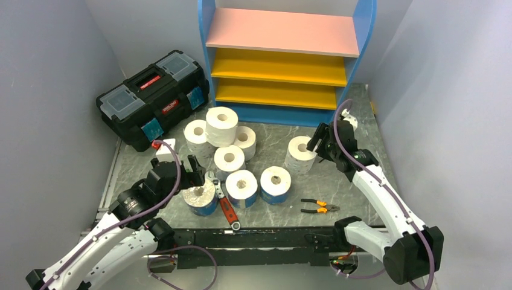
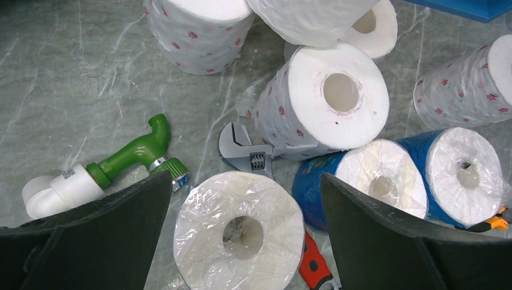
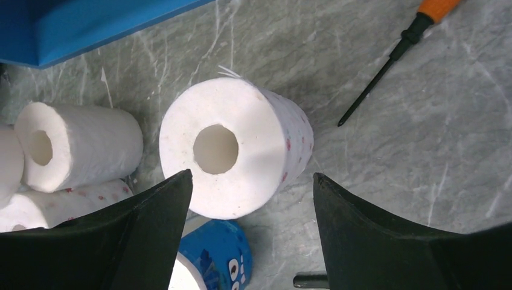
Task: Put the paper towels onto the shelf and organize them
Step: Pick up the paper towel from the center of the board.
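The shelf (image 1: 284, 54), blue-framed with a pink board over two yellow ones, stands at the back with its boards bare. Several paper towels cluster mid-table (image 1: 229, 160). My left gripper (image 2: 246, 178) is open, straddling from above a plastic-wrapped roll (image 2: 238, 232) that stands on end; its fingers (image 2: 121, 229) are clear of it. A pink-dotted roll (image 3: 232, 145) stands apart to the right (image 1: 300, 154). My right gripper (image 3: 252, 174) is open around its near side; the left finger overlaps the roll's edge and a gap shows on the right.
A black toolbox (image 1: 151, 96) sits at the back left. A red-handled wrench (image 1: 224, 202) lies among the front rolls, pliers (image 1: 320, 206) lie front right, a screwdriver (image 3: 398, 51) is beyond the lone roll. A green and white pipe fitting (image 2: 130, 154) lies left.
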Controlling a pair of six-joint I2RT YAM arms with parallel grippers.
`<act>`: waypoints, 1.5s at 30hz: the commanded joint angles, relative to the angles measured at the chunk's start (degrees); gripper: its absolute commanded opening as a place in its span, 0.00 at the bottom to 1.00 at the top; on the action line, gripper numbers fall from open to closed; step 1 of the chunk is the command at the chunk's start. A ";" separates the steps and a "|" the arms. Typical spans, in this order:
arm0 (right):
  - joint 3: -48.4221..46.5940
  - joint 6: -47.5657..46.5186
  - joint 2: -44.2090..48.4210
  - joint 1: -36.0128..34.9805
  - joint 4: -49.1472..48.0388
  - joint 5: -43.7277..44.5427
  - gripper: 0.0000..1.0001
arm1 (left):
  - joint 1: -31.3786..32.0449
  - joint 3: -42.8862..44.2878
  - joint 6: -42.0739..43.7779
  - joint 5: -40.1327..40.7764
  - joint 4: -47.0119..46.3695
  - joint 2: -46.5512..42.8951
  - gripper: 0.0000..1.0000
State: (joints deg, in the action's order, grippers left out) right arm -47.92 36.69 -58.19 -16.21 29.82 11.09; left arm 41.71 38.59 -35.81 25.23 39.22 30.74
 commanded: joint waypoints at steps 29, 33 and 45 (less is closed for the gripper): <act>4.72 1.46 -7.64 3.74 -9.75 -6.02 0.72 | 0.14 -1.96 -3.38 -3.38 -1.58 0.61 0.98; 4.58 1.21 -8.17 3.74 -9.82 -6.65 0.71 | 0.20 -2.35 -3.64 -3.67 -1.93 0.72 0.98; 5.11 0.50 -9.53 3.72 -10.12 -7.53 0.62 | 0.20 -2.38 -3.44 -4.16 -2.15 1.70 0.98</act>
State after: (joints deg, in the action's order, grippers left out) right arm -43.33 37.52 -67.92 -12.58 21.37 3.88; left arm 41.71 35.79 -38.65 21.67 38.81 32.05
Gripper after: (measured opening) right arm 0.639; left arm 0.980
